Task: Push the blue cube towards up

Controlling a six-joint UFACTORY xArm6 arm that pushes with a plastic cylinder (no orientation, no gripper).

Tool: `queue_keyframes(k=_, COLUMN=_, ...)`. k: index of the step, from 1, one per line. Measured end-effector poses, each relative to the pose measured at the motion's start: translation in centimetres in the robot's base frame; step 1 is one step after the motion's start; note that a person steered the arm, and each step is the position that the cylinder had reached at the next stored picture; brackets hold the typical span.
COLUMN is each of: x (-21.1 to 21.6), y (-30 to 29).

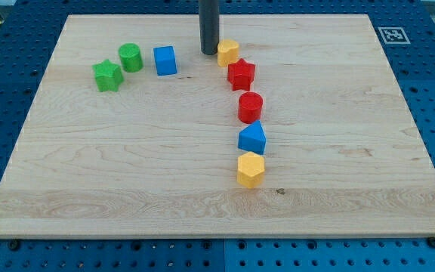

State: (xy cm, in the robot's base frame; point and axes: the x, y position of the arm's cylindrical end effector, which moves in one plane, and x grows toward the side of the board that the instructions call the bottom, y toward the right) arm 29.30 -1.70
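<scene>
The blue cube (165,60) sits on the counter (127,166) in the upper left part of the view, upright and apart from its neighbours. The tool is a straight dark rod with no jaws to spread or press together, and it pinches nothing; my tip (209,52) rests on the counter to the cube's right, near it but not touching, at about the cube's height in the view.

Just left of the cube stands a green cylinder (131,57), and lower left of that, close beside it, a green star (108,75).

On the tip's other side, just to its right, lies a yellow block (228,52); whether the two touch I cannot tell. From that block a loose column runs down the view: a red star (241,74) right below it, then a red cylinder (250,107), then a blue block (252,139) with a sloped top, and last a yellow block with angled sides (251,169), touching or nearly touching the blue one above it.

A black-and-white marker (393,35) is printed at the counter's upper right corner.
</scene>
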Motion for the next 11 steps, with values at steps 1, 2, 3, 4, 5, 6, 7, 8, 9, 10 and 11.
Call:
queue_keyframes(k=1, x=0.0, y=-0.5)
queue_keyframes(k=2, x=1.5, y=-1.4)
queue_keyframes(k=3, x=1.6, y=-1.4)
queue_keyframes(k=4, x=1.6, y=-1.4)
queue_keyframes(k=5, x=3.2, y=-2.2)
queue_keyframes(k=6, x=6.6, y=-2.2)
queue_keyframes(k=7, x=8.3, y=-2.2)
queue_keyframes(k=8, x=9.9, y=-2.3)
queue_keyframes(k=9, x=10.8, y=-5.5)
queue_keyframes(k=10, x=8.0, y=-7.3)
queue_keyframes(k=11, x=5.2, y=-7.3)
